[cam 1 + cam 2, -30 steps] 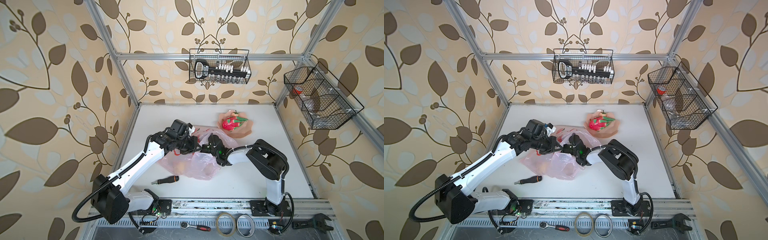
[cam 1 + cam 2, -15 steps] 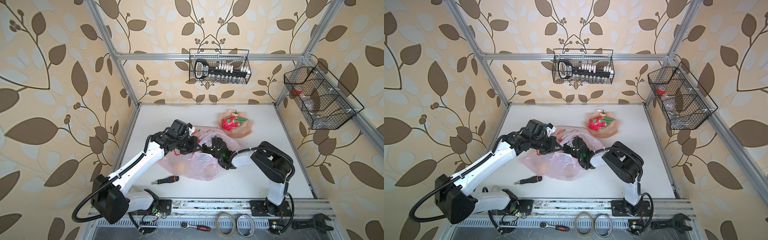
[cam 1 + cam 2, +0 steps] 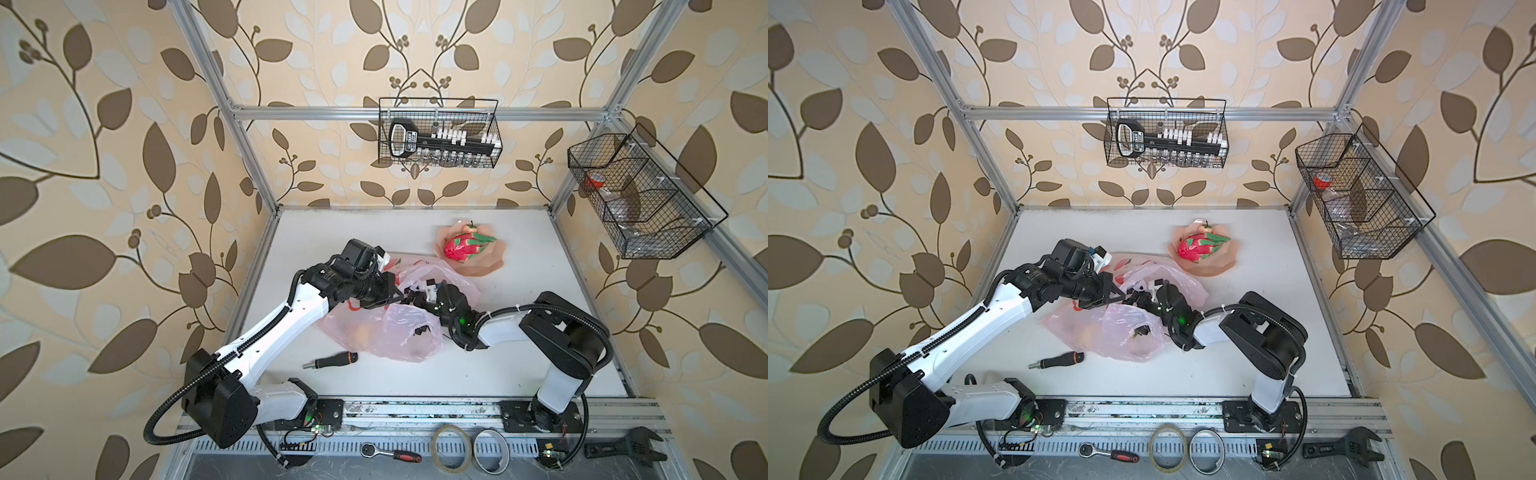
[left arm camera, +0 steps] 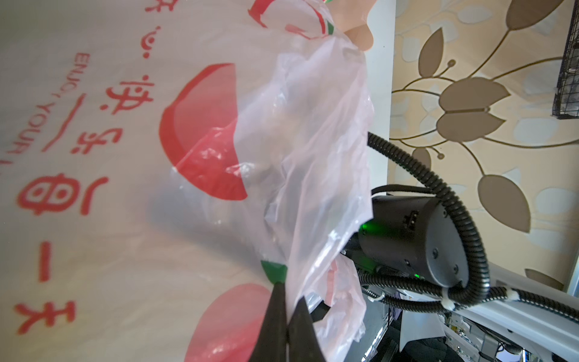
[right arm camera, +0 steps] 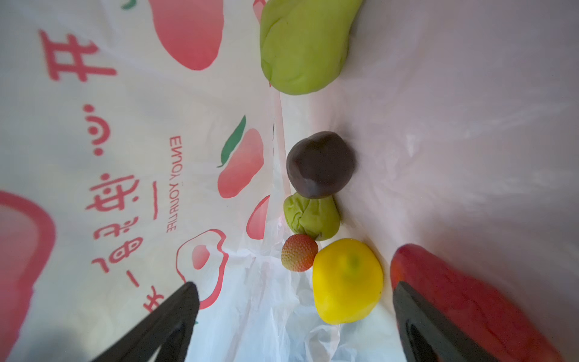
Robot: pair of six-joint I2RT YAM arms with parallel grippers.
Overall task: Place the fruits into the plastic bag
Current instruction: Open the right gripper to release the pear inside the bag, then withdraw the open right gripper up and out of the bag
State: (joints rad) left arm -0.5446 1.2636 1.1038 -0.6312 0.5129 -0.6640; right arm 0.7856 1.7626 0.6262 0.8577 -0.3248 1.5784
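Observation:
The pale-pink plastic bag (image 3: 374, 336) (image 3: 1100, 332) lies mid-table with its mouth facing right. My left gripper (image 3: 397, 297) (image 4: 289, 294) is shut on the film at the bag's upper rim and holds it up. My right gripper (image 3: 417, 313) (image 5: 294, 288) is inside the mouth, open and empty. Within the bag (image 5: 125, 156) lie a green pear (image 5: 304, 47), a dark plum (image 5: 319, 164), a small green fruit (image 5: 311, 221), a lychee (image 5: 299, 252) and a yellow lemon (image 5: 346, 280). The dragon fruit (image 3: 465, 246) (image 3: 1202, 246) rests on the peach plate (image 3: 486, 264).
A black screwdriver (image 3: 332, 359) lies just in front of the bag. Wire baskets hang on the back wall (image 3: 438, 133) and the right wall (image 3: 640, 199). On the front rail are a ratchet (image 3: 390, 453), tape rolls (image 3: 451, 449) and a wrench (image 3: 623, 451).
The right arm's wrist and elbow have shifted a little to the right and toward the front. The left arm still holds the bag's rim in the same place.

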